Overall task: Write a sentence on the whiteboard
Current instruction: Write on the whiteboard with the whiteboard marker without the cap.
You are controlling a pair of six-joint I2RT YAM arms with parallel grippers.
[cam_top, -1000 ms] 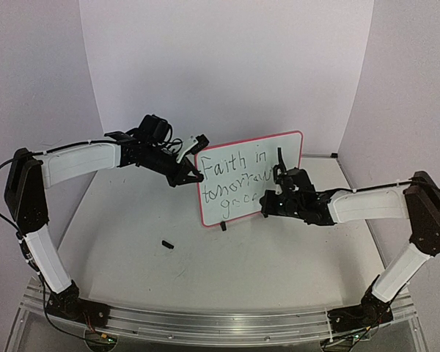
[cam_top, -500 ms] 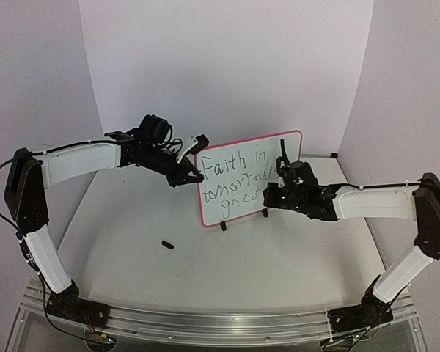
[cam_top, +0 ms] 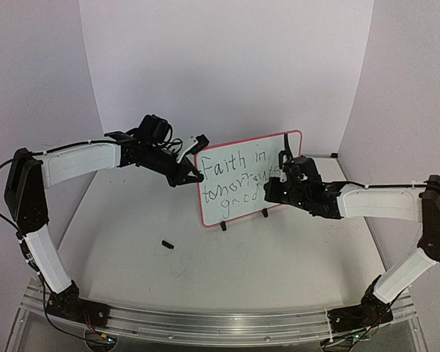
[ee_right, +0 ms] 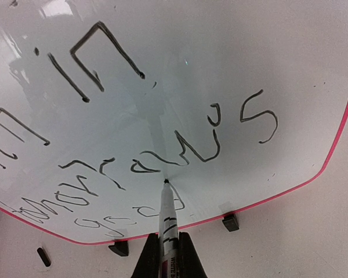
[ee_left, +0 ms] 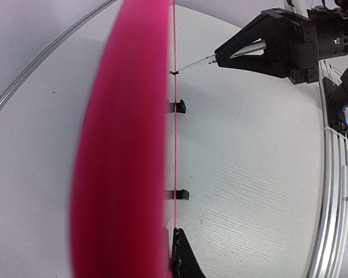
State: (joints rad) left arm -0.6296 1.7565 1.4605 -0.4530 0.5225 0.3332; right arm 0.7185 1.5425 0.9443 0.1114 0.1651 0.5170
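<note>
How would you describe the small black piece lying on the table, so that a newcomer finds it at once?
Find the red-framed whiteboard standing in the middle of the table. Nearer the arms' bases and left of the board's lower left corner lies the small black piece. Unlike the board's two black feet, it lies alone, touching nothing.

Whiteboard [cam_top: 214,213] on table [cam_top: 279,257], left pincer [cam_top: 193,176] at left edge, marker [ee_right: 167,220] tip on face.
</note>
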